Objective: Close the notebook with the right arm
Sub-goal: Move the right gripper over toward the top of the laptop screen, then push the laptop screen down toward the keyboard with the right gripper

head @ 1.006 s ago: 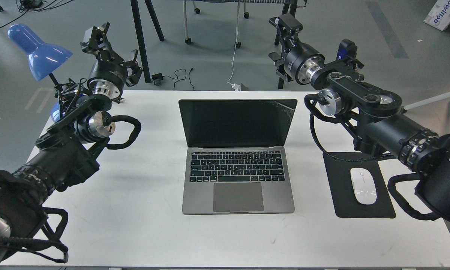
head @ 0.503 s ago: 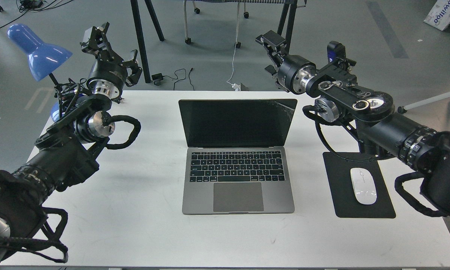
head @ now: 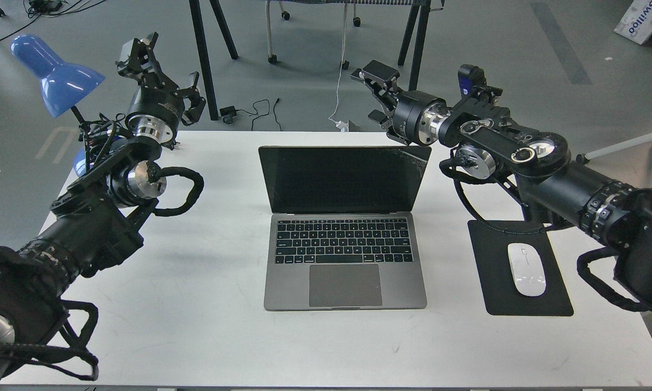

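- Notebook closing, pushing step: the right gripper hangs behind and above the screen's cracked upper right corner, fingers spread wide — holding nothing but touching the lid's top edge.
- Behind the gripper, the right arm runs back past its silver wrist ring, a small blue part and looped black cables, crossing above the mouse pad on its way to the frame's right edge.
- The notebook sits open at the centre of the white table, lid upright and leaning slightly back, black screen facing the camera, keyboard and trackpad toward the near edge.
- A white mouse rests on the pad, well clear of the notebook's right side.
- On the far side, the left gripper is raised beside a blue lamp, apart from everything; its fingers are spread wide.
- Judgement: the lid is already touched and has begun to tip. The next move calls for keeping the gripper against the back of the lid's top edge — and pushing it forward and down toward the keys, steadily enough that the base does not slide on the table.
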`<state>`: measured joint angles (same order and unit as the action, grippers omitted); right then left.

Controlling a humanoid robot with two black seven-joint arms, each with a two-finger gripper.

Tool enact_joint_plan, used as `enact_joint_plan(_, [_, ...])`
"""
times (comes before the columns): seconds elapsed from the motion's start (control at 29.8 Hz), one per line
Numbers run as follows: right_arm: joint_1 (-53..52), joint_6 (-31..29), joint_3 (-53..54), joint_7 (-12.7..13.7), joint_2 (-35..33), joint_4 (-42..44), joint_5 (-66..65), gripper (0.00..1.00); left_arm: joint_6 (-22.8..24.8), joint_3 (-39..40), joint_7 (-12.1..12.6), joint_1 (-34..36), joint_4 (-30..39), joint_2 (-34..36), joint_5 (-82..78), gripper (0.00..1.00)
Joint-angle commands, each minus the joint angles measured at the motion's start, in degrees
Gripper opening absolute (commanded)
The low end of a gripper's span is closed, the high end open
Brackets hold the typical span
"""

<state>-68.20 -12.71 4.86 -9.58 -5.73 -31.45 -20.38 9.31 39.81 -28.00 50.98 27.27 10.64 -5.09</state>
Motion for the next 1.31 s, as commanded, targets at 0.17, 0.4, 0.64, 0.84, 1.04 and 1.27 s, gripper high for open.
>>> enact_joint_plan(0.17, [0.4, -3.9, -0.2, 0.0, -5.9, -9.7, 0.0, 1.00, 0.0, 0.0, 0.0, 0.0, 0.1, 0.0, 0.0, 1.00])
enact_joint_plan(0.4, [0.9, -7.2, -4.2, 0.0, -10.7, -17.1, 0.0, 1.00, 0.0, 0.0, 0.0, 0.0, 0.0, 0.0, 0.0, 1.00])
enact_joint_plan(0.64, [1.1, -10.1, -7.2, -0.1, -13.1, -21.6, 0.0, 1.00, 0.0, 0.0, 0.0, 0.0, 0.0, 0.1, 0.0, 1.00])
enact_joint_plan(0.84, [1.1, -11.6, -12.0, -0.1, -13.8, -24.8, -0.1, 1.00, 0.0, 0.0, 0.0, 0.0, 0.0, 0.0, 0.0, 1.00])
enact_joint_plan(1.04, [1.8, -11.6, -15.0, -0.1, -13.5, -27.3, -0.1, 1.00, 0.0, 0.0, 0.0, 0.0, 0.0, 0.1, 0.0, 1.00])
enact_joint_plan(1.27, [6.1, -11.2, -15.8, 0.1, -13.2, -27.4, -1.9, 1.00, 0.1, 0.0, 0.0, 0.0, 0.1, 0.0, 0.0, 1.00])
